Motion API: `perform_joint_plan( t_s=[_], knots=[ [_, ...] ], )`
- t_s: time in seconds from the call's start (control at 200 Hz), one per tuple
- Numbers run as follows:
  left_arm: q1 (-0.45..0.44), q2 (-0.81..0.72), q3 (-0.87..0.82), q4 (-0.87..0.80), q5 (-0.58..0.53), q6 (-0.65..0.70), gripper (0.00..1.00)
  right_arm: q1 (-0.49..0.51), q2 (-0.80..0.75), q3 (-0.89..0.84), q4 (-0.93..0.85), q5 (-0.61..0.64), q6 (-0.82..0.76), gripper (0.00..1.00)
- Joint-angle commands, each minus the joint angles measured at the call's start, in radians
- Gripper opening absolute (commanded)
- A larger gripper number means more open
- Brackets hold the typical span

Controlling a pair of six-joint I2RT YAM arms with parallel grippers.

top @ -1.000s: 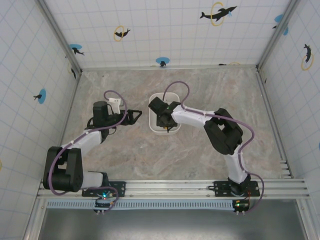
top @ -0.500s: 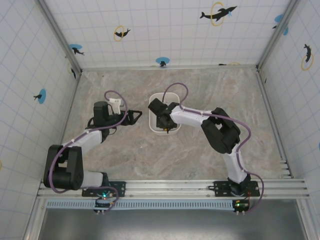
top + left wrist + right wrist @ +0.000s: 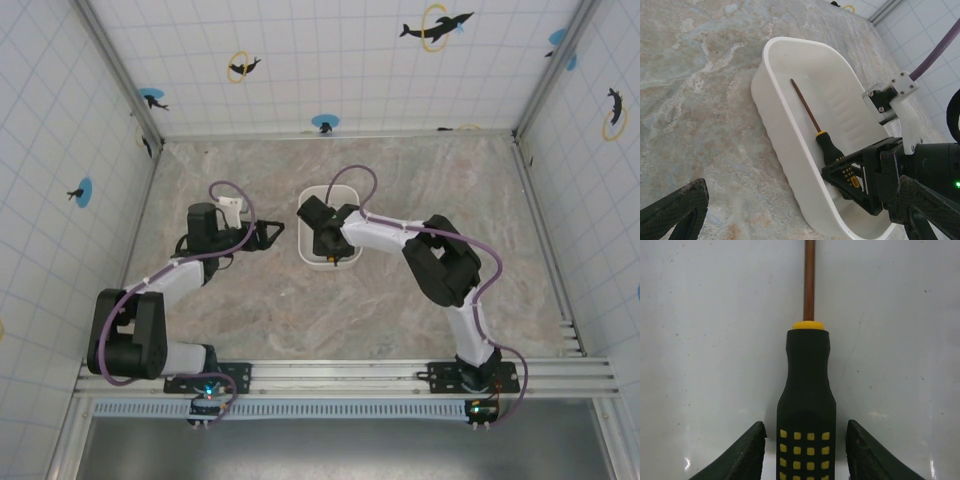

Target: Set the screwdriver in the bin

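Where the marbled table (image 3: pixel 450 180) spreads across the overhead view, tiled walls (image 3: pixel 300 60) close it on the left, top and right. A metal rail (image 3: pixel 340 375) runs along the bottom of the frame. The white bin (image 3: pixel 330 190) sits at the centre of the table, its long side running up the frame. Bare table surrounds the bin on every side, with the widest open room toward the upper right and the lower middle.

The right arm (image 3: pixel 440 265) extends from the lower right, and the right gripper (image 3: pixel 328 250) is over the lower half of the bin. The left gripper (image 3: pixel 272 233) sits just left of the bin, its fingers spread wide and holding nothing.

The screwdriver (image 3: pixel 822 137) lies flat on the bin floor. In the left wrist view its shaft points to the upper left, along the bin's length. Its black-and-yellow handle lies between the right gripper's fingers (image 3: pixel 747 455). In the right wrist view a strip of white bin floor shows on each side of the handle. The fingers are therefore parted and do not press on it.
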Motion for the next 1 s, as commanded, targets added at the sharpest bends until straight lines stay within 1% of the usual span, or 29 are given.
perform_joint_plan(
  t_s=[0.0, 0.24, 0.35, 0.395, 0.516, 0.636, 0.696, 0.736, 0.821, 0.871, 0.926, 0.996],
  knots=[
    [-0.007, 0.005, 0.012, 0.002, 0.010, 0.021, 0.98, -0.004, -0.011, 0.037, -0.006, 0.007, 0.000, 0.53],
    [-0.006, -0.006, 0.023, -0.008, 0.006, 0.023, 0.98, -0.003, -0.082, 0.040, -0.011, 0.024, -0.023, 0.62],
    [-0.007, -0.012, 0.030, -0.014, 0.003, 0.025, 0.98, 0.004, -0.129, 0.037, 0.000, 0.046, -0.038, 0.72],
    [-0.006, -0.013, 0.034, -0.014, 0.002, 0.027, 0.98, 0.009, -0.147, 0.039, -0.002, 0.055, -0.044, 0.75],
    [-0.006, -0.006, 0.038, -0.017, -0.019, 0.035, 0.98, 0.013, -0.190, 0.046, -0.013, 0.073, -0.058, 0.77],
    [-0.006, 0.001, 0.043, -0.020, -0.028, 0.041, 0.98, 0.020, -0.231, 0.075, -0.060, 0.078, -0.094, 0.79],
    [-0.005, -0.011, 0.047, -0.023, -0.048, 0.044, 0.98, 0.027, -0.265, 0.085, -0.075, 0.085, -0.153, 0.80],
    [-0.004, -0.026, 0.050, -0.029, -0.068, 0.049, 0.98, 0.032, -0.294, 0.084, -0.080, 0.104, -0.220, 0.80],
    [-0.006, -0.071, 0.055, -0.044, -0.139, 0.062, 0.98, 0.038, -0.387, 0.040, -0.074, 0.198, -0.373, 0.80],
    [-0.006, -0.102, 0.057, -0.052, -0.193, 0.069, 0.98, 0.036, -0.459, -0.024, -0.042, 0.274, -0.470, 0.80],
    [-0.005, -0.135, 0.057, -0.055, -0.255, 0.080, 0.98, 0.023, -0.550, -0.116, 0.018, 0.331, -0.577, 0.81],
    [-0.005, -0.179, 0.044, -0.033, -0.310, 0.102, 0.98, -0.027, -0.668, -0.248, 0.115, 0.341, -0.672, 0.81]
  ],
)
